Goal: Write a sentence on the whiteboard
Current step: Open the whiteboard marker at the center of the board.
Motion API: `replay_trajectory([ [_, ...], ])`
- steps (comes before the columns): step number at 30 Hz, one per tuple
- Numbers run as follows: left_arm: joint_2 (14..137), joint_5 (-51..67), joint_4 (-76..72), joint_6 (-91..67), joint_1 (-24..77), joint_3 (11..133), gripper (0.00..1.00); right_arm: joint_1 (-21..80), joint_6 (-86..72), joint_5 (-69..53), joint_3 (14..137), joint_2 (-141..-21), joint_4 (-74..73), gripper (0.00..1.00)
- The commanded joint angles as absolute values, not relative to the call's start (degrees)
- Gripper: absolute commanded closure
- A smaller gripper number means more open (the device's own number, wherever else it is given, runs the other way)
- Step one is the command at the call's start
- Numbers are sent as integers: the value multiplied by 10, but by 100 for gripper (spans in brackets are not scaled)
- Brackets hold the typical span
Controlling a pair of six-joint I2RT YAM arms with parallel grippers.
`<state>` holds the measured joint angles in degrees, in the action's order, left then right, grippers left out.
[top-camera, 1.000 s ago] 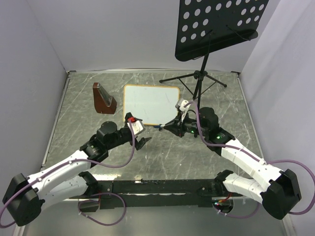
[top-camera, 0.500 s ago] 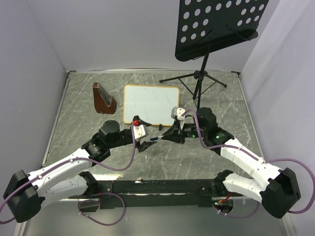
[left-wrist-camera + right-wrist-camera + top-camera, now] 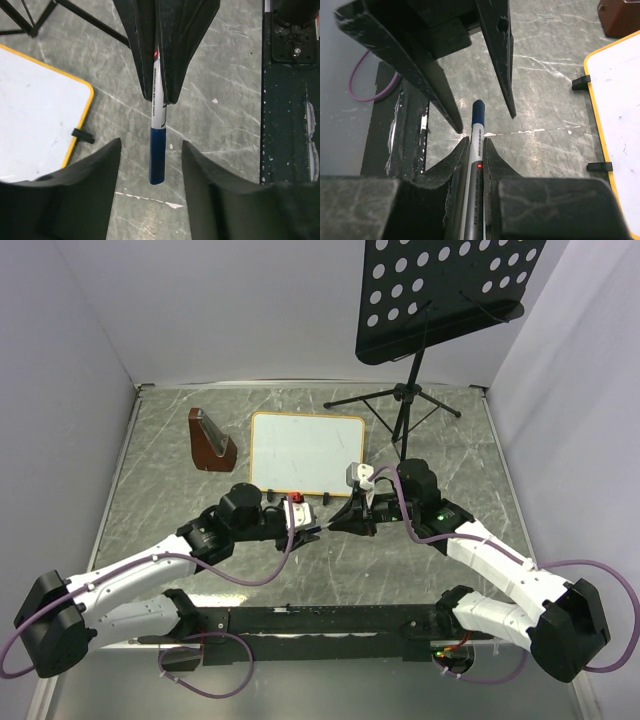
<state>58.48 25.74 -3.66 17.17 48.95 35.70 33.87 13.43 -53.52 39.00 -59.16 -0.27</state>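
On the grey marbled table [image 3: 160, 480], with a black perforated metal music-stand plate [image 3: 450, 290] at the upper right of the overhead view, the small white whiteboard [image 3: 307, 450] with rounded corners and a thin yellow frame lies flat at upper centre, just above both pincers and apart from them. The right gripper [image 3: 476, 141] is pressed together on a smooth white-barrelled marker [image 3: 158, 125] with a dark blue cap. The left gripper [image 3: 151, 145] is spread either side of that cap without touching it, and the barrel's fine print is too small to read.

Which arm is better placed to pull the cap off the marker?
Probably the left: the left gripper straddles the blue cap, jaws open, while the right gripper is shut on the marker.
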Motion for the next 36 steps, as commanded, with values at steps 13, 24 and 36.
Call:
replay_trajectory([
  [13,620,247,35,184,492,431,99,337,153,-564,407,-599,8,100],
  [24,606,245,89,185,483,453,99,337,182,-563,412,-606,-18,100],
  [36,656,263,153,199,481,503,99,337,183,-574,422,-617,-32,80],
])
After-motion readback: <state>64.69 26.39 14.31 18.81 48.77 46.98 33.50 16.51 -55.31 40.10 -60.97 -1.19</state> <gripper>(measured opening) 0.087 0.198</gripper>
